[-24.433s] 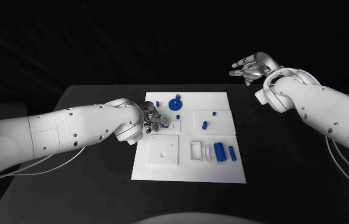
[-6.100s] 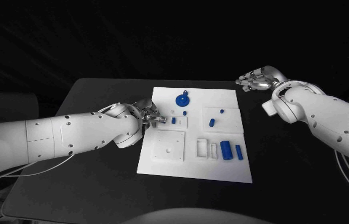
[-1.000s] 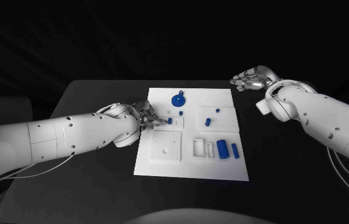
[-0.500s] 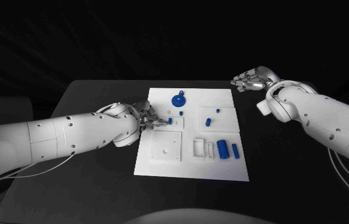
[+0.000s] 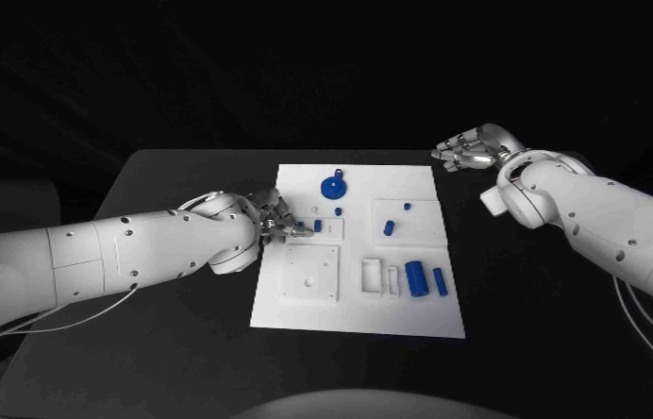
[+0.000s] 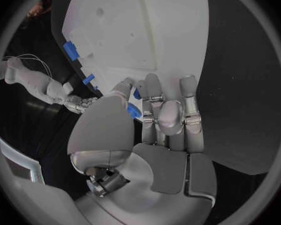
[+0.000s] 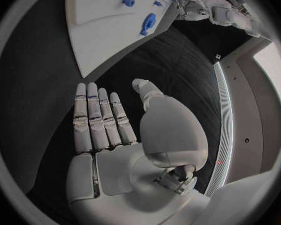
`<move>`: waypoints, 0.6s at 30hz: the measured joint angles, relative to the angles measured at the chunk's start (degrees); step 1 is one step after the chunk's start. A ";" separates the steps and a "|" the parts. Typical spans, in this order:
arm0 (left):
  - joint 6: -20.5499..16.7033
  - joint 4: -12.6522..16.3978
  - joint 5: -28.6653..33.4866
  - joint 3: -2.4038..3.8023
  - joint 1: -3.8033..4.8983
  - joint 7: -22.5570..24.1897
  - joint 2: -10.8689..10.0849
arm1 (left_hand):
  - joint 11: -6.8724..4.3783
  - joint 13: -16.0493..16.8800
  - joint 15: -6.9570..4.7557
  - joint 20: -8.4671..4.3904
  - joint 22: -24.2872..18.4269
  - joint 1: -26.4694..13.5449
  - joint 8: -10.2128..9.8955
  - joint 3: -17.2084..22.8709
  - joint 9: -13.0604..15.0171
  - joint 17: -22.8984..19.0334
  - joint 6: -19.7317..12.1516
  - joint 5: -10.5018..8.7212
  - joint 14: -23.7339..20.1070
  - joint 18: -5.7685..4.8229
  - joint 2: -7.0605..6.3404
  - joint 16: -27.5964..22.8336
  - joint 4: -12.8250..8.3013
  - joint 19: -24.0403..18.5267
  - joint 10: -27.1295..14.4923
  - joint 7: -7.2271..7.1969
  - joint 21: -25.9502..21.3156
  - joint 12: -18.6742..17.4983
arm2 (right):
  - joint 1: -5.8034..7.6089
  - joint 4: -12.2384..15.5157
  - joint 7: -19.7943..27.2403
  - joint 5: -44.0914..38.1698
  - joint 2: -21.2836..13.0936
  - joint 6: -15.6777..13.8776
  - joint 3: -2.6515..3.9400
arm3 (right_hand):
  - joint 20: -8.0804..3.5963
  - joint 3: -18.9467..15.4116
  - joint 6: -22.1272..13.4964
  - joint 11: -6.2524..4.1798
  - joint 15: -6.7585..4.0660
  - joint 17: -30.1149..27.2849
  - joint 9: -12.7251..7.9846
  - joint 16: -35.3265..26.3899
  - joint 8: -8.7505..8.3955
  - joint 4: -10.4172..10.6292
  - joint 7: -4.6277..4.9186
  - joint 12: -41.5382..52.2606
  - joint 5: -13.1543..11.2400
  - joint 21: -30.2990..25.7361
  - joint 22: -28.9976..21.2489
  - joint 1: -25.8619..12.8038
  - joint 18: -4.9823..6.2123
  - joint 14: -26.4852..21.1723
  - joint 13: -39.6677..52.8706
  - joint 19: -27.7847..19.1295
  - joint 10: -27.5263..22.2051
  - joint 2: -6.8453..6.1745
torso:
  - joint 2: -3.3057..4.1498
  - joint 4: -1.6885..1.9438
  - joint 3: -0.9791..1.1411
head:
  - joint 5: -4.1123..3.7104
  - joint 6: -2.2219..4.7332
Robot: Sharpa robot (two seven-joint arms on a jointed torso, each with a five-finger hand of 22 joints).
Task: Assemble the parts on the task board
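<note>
left hand [image 5: 279, 219] pinches a small blue part [image 6: 135, 111] at the task board [image 5: 357, 319] left edge; right hand [image 5: 467, 147] released, fingers straight, off the board's far right corner.

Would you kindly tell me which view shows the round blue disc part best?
The head view: the round blue disc part lies unobstructed at the task board's far end. The right wrist view shows it small and edge-on; the left wrist view doesn't plainly show it.

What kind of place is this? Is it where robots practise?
Probably a robot test lab. A white task board with small blue parts lies on a black table against a dark backdrop, and the left hand works at the board.
</note>
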 measured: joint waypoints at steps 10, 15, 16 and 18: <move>0.45 0.06 -0.04 0.03 0.04 0.05 -0.15 | 0.02 0.00 -0.11 0.00 -0.01 0.24 -0.02 -0.51 0.13 -0.51 -0.02 -0.42 -0.11 -0.01 0.23 -0.46 -0.20 0.00 0.02 0.03 -0.18 -0.44 | -0.07 0.00 0.00 0.00 -0.01 0.00 0.00 | 0.00 0.00 0.00 0.00 0.18 0.00 0.00 0.00 0.00 0.00 0.00 0.00 0.00 0.00 0.00 0.00 0.00 -0.19 0.00 0.00 0.00 0.00 | 0.00 -0.02 0.00 | 0.08 0.03; 0.84 0.31 -0.05 0.04 0.04 0.09 -0.51 | 0.42 -0.33 -0.07 -0.76 -0.01 0.23 1.15 -2.62 -0.96 -3.41 -1.02 -0.88 -1.70 -0.09 0.23 -2.13 -0.56 -0.74 -0.03 -0.83 -0.90 -2.12 | -0.10 0.00 0.00 0.00 -0.03 0.00 0.00 | 0.00 0.00 0.00 0.00 0.18 0.00 0.00 0.00 0.00 0.00 0.00 0.00 0.00 0.00 0.00 0.00 -0.01 -0.19 0.00 0.00 0.00 0.00 | 0.00 -0.04 0.01 | 0.07 0.03; 0.99 0.44 -0.05 0.04 0.04 0.11 -0.68 | 0.64 -0.44 -0.08 -0.96 -0.01 0.23 1.17 -2.99 -1.53 -4.56 -1.32 -1.09 -2.21 -0.31 0.23 -2.68 -0.55 -0.94 0.01 -1.14 -1.12 -2.54 | -0.12 0.00 0.00 0.00 -0.04 0.00 0.00 | 0.00 0.00 0.00 0.00 0.18 0.00 0.00 0.00 0.00 0.00 0.00 0.00 0.00 0.00 0.00 0.00 -0.01 -0.19 0.00 0.00 0.00 0.00 | 0.00 -0.04 0.01 | 0.04 0.03; 1.22 0.68 -0.06 0.05 0.05 0.15 -0.96 | 0.66 -0.74 0.02 -1.37 -0.01 0.46 0.75 -3.75 -3.01 -7.02 -2.01 -1.30 -3.30 -1.19 0.46 -3.78 -0.69 -1.34 0.01 -1.82 -1.60 -3.56 | -0.14 0.00 0.00 0.00 -0.07 0.00 0.00 | 0.00 0.17 0.00 0.00 0.18 0.00 0.00 0.00 0.00 -0.17 0.00 0.00 0.00 0.00 0.00 0.00 -0.01 -0.19 0.00 -0.41 0.00 0.00 | 0.00 -0.04 0.02 | -0.02 0.03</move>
